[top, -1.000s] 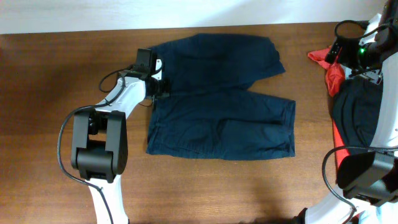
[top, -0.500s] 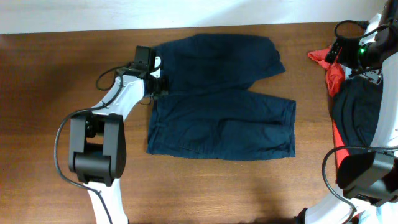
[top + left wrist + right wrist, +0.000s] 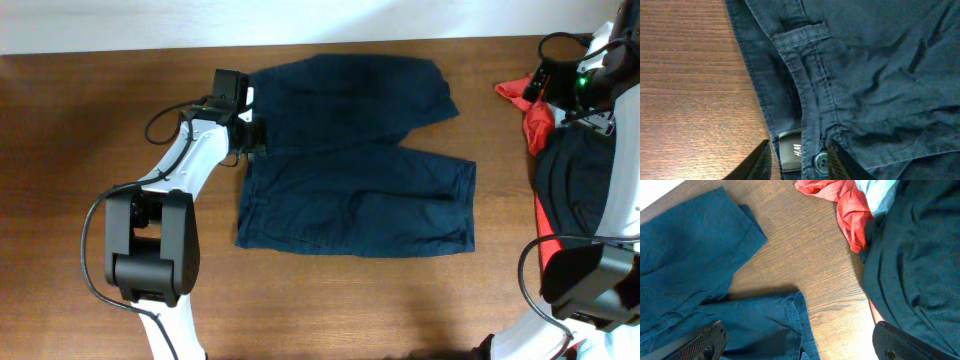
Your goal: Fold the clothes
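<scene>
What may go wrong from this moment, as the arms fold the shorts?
1. The left gripper stands with jaws apart over the waistband, the button between them; closing here, it may pinch one layer only and slip.
2. The shorts lie with their legs splayed apart, so a fold may come out crooked.
3. The red garment and the black garment lie near the open right gripper; it may snag them on its way to the shorts.
</scene>
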Tool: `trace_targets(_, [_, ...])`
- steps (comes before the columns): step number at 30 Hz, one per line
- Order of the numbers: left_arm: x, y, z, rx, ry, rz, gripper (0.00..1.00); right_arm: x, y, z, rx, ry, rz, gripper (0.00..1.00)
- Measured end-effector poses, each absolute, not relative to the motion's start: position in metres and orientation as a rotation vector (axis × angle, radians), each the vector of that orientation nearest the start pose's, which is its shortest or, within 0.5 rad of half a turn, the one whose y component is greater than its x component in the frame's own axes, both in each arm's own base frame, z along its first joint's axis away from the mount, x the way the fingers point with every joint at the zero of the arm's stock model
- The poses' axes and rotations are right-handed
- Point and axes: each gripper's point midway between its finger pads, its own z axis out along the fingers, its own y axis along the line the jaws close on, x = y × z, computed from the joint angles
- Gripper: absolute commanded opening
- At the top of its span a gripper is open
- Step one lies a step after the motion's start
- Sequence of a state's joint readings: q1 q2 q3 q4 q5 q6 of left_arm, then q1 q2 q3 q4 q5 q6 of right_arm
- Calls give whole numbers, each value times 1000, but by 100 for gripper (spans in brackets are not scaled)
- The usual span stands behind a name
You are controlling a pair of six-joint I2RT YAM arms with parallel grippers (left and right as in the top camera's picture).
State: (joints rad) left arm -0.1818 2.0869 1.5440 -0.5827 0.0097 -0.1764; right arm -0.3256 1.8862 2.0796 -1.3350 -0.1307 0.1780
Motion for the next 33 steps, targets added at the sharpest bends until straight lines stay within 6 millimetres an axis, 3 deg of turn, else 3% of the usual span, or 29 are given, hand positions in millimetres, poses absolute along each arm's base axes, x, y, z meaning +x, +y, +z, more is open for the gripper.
trace_targets(10, [490, -93, 44, 13, 2699, -129, 37, 417, -117, 248, 635, 2626, 132, 98])
trace_targets(16, [490, -99, 22, 24, 2730, -175, 37, 417, -117, 248, 634, 2626, 132, 98])
trace_targets(20, [492, -101, 21, 27, 2721, -186, 36, 417, -117, 248, 634, 2626, 132, 98])
trace_targets(26, [492, -103, 17, 40, 2728, -198, 0, 417, -117, 248, 634, 2626, 132, 99])
trace_targets(33, [492, -103, 14, 39, 2733, -198, 0, 417, -117, 248, 634, 2626, 132, 98])
